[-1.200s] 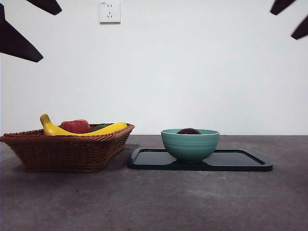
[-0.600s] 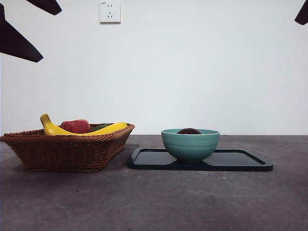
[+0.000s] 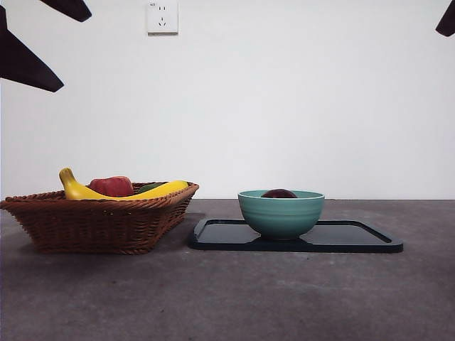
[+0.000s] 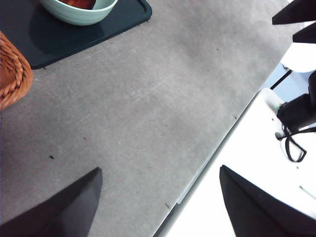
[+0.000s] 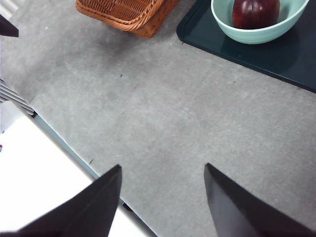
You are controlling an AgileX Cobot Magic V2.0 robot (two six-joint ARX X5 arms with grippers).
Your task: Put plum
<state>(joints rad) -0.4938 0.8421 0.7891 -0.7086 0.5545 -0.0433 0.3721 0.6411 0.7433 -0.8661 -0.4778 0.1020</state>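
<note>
The plum (image 3: 279,193), dark maroon and round, lies inside a teal bowl (image 3: 281,214) that stands on a black tray (image 3: 359,239). From the front only its top shows above the rim. The right wrist view shows the plum (image 5: 256,12) fully in the bowl (image 5: 276,30). My right gripper (image 5: 162,166) hangs open and empty over bare table, well away from the bowl. My left gripper (image 4: 160,168) is also open and empty, near the table's edge, far from the bowl (image 4: 79,14). In the front view both arms show only as black tips at the top corners.
A brown wicker basket (image 3: 99,222) left of the tray holds yellow bananas (image 3: 165,189) and a red fruit (image 3: 111,186). The grey table's edge (image 4: 217,143) runs close under both grippers. A white wall with a socket (image 3: 162,17) closes the back.
At the front view's top right corner the dark arm tips have drawn up and outward, leaving only a small tip. The plum, bowl and basket have not moved.
</note>
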